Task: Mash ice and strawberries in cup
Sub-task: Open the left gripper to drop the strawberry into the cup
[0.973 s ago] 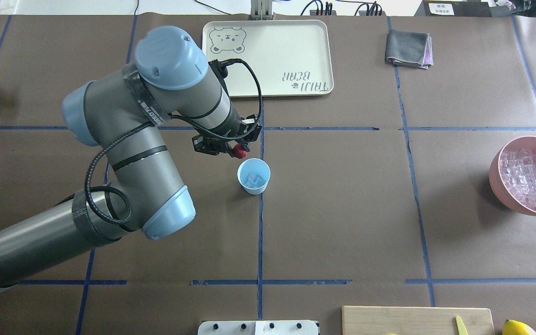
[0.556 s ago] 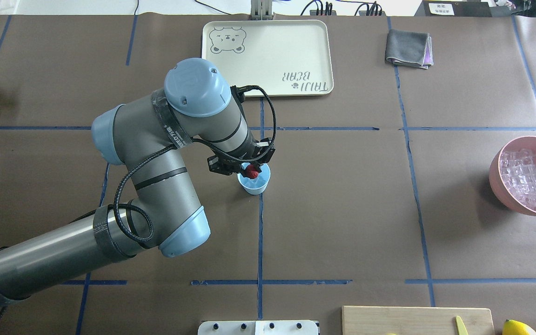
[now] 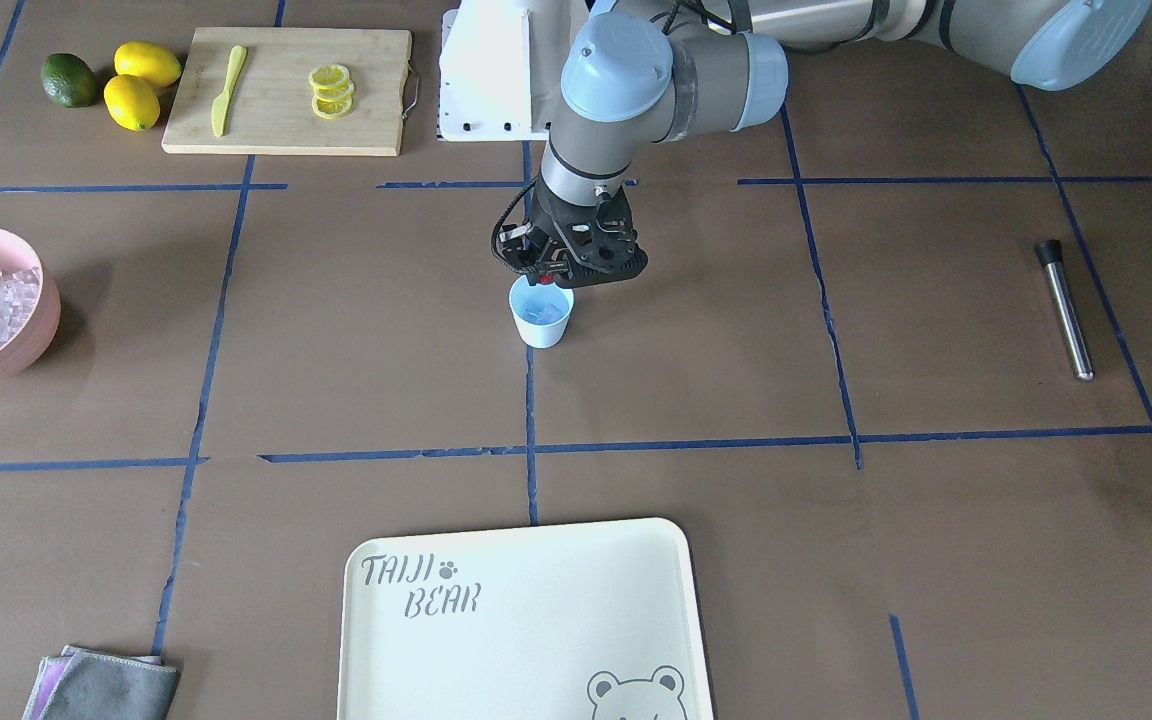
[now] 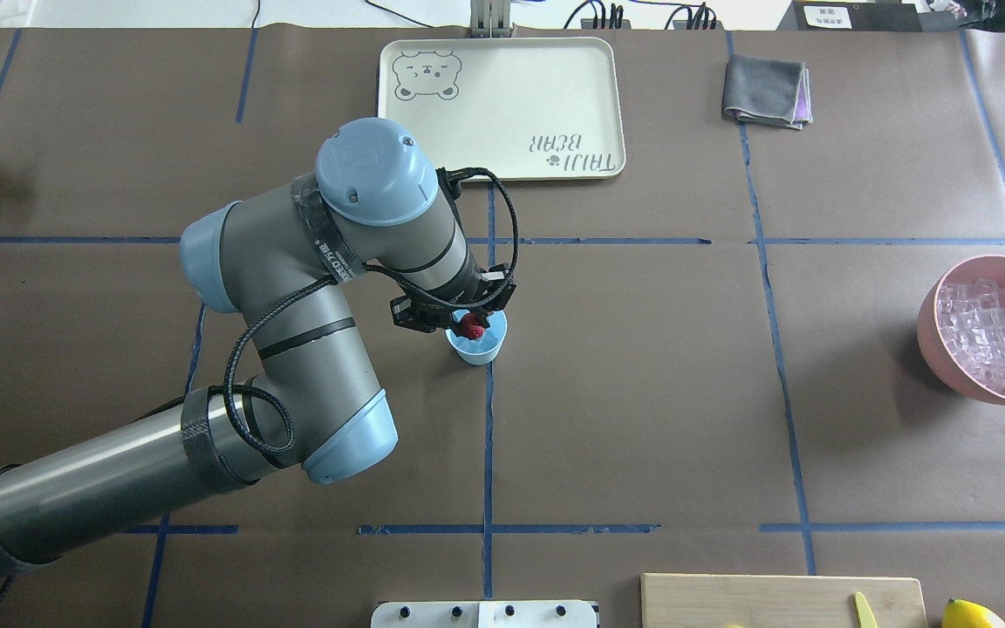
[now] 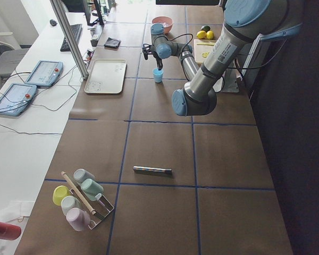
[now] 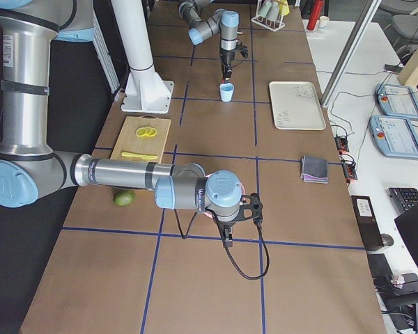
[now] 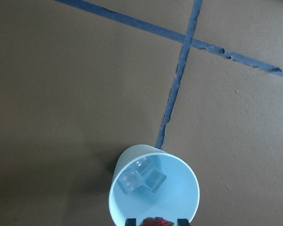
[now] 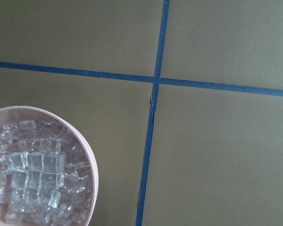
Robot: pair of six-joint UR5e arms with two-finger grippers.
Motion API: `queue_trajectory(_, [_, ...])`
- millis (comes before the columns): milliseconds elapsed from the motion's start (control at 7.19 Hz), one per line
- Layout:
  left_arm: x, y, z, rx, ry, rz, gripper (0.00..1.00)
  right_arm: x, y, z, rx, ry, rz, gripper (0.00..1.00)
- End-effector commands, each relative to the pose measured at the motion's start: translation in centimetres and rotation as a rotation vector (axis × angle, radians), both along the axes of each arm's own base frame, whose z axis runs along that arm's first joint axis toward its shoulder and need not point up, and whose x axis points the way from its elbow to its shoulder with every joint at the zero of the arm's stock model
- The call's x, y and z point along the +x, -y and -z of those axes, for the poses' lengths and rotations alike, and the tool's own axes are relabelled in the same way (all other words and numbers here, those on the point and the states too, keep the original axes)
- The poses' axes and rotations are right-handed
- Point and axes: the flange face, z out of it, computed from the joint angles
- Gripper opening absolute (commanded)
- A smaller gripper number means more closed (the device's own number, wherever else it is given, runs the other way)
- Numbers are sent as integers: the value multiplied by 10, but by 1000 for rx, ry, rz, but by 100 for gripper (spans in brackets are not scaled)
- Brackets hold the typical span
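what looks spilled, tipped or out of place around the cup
Nothing stands out. The cup stands upright with ice in it, and none lies on the table beside it. The left tool holds the strawberry over the cup's mouth. The pink bowl is upright too.

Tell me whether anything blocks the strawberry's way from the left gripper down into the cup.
Nothing visible does. The left gripper holds the strawberry right over the open mouth of the cup. The only things inside are a few ice cubes at the bottom, and they leave room.
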Motion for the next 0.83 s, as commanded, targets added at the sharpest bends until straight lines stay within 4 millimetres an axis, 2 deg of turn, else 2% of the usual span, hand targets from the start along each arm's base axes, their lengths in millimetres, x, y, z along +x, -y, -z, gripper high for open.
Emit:
queue_trajectory(0, [0, 4, 0, 21, -8, 19, 18, 0, 0, 1, 1, 0, -1, 99])
queue_trajectory(139, [4, 6, -3, 25, -15, 19, 63, 0, 0, 0, -1, -1, 0, 99])
queue_trajectory(278, [4, 6, -2, 34, -26, 19, 100, 0, 0, 0, 0, 0, 0, 99])
queue_trajectory(695, [3, 9, -4, 43, -23, 23, 100, 0, 0, 2, 3, 0, 0, 99])
